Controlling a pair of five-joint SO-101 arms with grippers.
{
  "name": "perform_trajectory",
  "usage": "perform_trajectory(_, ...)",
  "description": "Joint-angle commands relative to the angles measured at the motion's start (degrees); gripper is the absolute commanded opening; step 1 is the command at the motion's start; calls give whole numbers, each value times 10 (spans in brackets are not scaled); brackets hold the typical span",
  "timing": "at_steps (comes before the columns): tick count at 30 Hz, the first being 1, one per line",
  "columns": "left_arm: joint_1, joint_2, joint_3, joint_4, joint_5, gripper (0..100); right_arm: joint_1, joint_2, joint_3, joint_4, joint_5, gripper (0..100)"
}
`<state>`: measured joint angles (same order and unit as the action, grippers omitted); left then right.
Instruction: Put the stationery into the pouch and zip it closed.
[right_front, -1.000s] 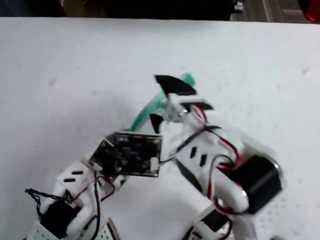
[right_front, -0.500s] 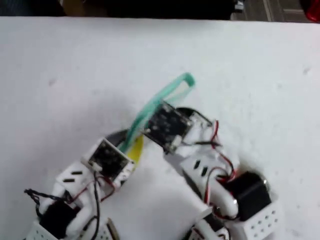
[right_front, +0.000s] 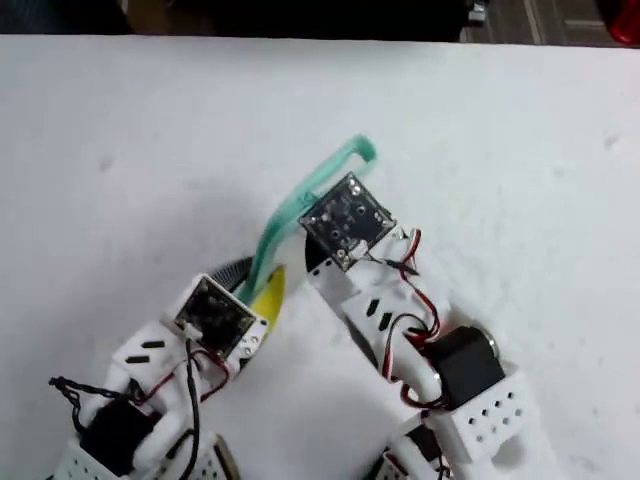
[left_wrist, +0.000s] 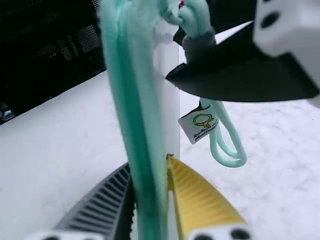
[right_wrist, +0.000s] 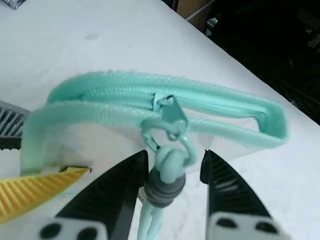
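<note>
The pouch is translucent with a teal zip edge and stands on its edge on the white table. My left gripper is shut on its near end, the zip band pinched between the grey finger and the yellow finger. My right gripper is open, its black fingers on either side of the teal pull cord and its grey bead, just below the zip slider. The zip looks shut from the slider toward the left gripper's end.
The right arm's wrist hangs over the middle of the pouch. A small white label dangles by the cord loop. The white table stretches bare on all sides, with dark room behind its far edge.
The right arm's wrist has swung from the pouch's near end to over its middle, now pointing down. This has bared the left gripper's yellow finger. The pouch's far end shifted slightly left.
</note>
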<state>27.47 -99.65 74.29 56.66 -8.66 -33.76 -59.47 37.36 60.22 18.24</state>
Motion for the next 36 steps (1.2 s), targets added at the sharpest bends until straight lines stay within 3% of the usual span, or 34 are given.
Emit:
perform_trajectory(1,1,1,-3,-17,4,23,0,5,-3,-35,-15,152)
perform_trajectory(5,1,1,-4,-16,4,27,3,2,-2,-65,-16,3)
perform_trajectory(7,1,0,-12,-14,4,44,3,2,-11,-65,-17,36)
perform_trajectory(10,-8,0,-46,18,11,158,3,-5,-33,-65,-15,17)
perform_trajectory(14,-44,0,-73,22,79,277,0,-20,-76,-36,-12,16)
perform_trajectory(21,-56,0,-80,-22,85,272,0,-22,-145,61,19,17)
perform_trajectory(31,-55,0,-130,29,83,50,0,46,-226,64,36,17)
perform_trajectory(36,-18,1,-128,29,61,42,-1,102,-254,67,37,17)
